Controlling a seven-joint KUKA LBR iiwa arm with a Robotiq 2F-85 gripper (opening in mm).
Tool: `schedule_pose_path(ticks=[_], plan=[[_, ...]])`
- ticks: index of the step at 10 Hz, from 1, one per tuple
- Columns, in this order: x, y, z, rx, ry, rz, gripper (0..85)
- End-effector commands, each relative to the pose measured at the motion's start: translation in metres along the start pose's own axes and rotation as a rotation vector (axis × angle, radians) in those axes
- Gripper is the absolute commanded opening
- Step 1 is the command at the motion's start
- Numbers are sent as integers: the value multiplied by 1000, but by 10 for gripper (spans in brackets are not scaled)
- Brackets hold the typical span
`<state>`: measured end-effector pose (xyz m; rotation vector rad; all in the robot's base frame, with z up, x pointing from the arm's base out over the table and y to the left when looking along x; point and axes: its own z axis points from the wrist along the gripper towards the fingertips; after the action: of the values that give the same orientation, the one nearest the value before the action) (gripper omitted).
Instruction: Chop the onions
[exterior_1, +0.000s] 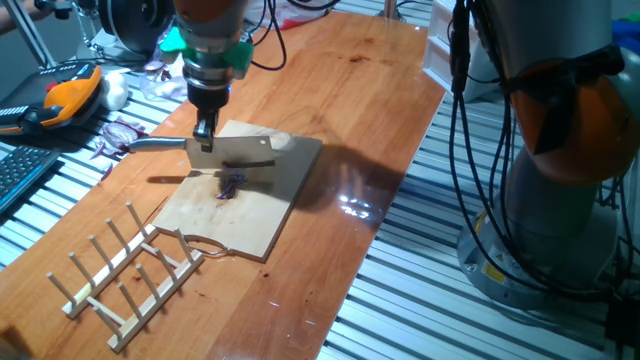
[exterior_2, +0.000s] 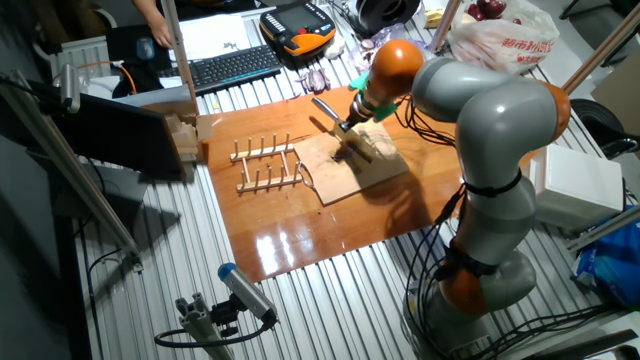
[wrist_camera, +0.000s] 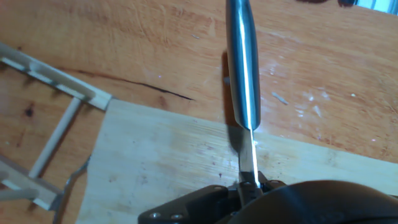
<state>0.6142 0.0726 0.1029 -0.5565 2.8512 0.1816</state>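
The onions (exterior_1: 232, 185) are a small purple clump of slivers near the middle of the wooden board (exterior_1: 255, 215). My gripper (exterior_1: 205, 135) is shut on a knife (exterior_1: 235, 152) with a wide steel blade and a metal handle (exterior_1: 155, 145) pointing left. The blade hangs edge down just above and behind the onions. In the other fixed view the gripper (exterior_2: 348, 122) holds the knife (exterior_2: 330, 110) over the board (exterior_2: 350, 170). The hand view shows the knife (wrist_camera: 242, 68) seen along its spine, clamped in the gripper (wrist_camera: 249, 183), above the board (wrist_camera: 161, 162). The onions are hidden there.
A wooden peg rack (exterior_1: 125, 270) lies on the table in front of the board's left corner. A heap of dark purple onion scraps (exterior_1: 120, 135) and a white bulb (exterior_1: 117, 92) lie off the table's left edge. A teach pendant (exterior_1: 65, 95) and keyboard (exterior_2: 230, 65) lie beyond.
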Motion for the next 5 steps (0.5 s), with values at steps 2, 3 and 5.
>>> schedule_pose_path(ticks=[2,3,5], plan=[[4,-3,7,3,-17,-9,0],[6,-5,12,-1,-31,-8,0],[6,-3,19,-18,-45,6,0]])
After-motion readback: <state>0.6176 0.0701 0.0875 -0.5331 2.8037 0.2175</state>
